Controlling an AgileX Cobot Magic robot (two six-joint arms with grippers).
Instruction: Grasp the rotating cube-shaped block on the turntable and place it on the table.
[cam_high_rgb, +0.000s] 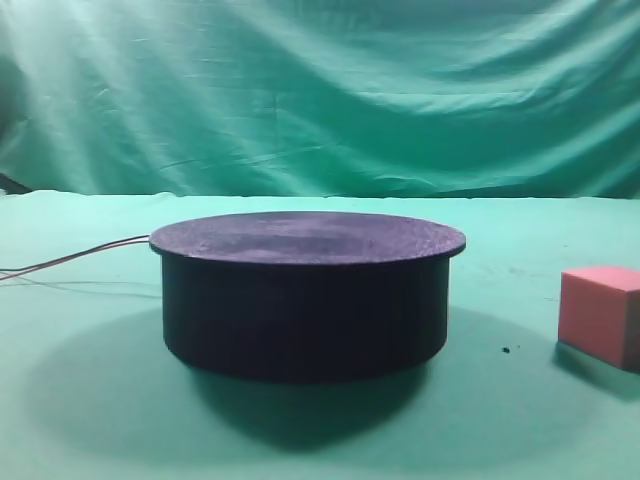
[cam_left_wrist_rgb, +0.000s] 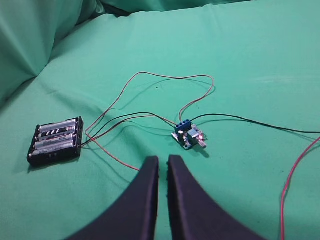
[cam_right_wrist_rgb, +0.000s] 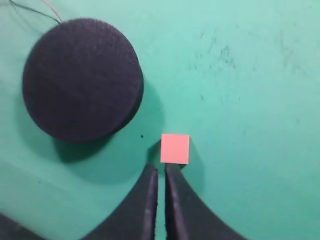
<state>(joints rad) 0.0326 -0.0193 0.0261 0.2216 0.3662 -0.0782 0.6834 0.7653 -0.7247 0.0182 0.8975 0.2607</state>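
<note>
Matte black gripper fingers

Left gripper (cam_left_wrist_rgb: 163, 161) and right gripper (cam_right_wrist_rgb: 161, 170): smooth curved black fingers, tapering, bottom centre of frame.

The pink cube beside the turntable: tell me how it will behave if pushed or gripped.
The pink cube sits flat on the green cloth table, so it should slide, not roll. Its matte faces probably grip well. It looks like foam, so likely light and slightly squashy, though that's uncertain. The right pincer is shut just short of it.
</note>
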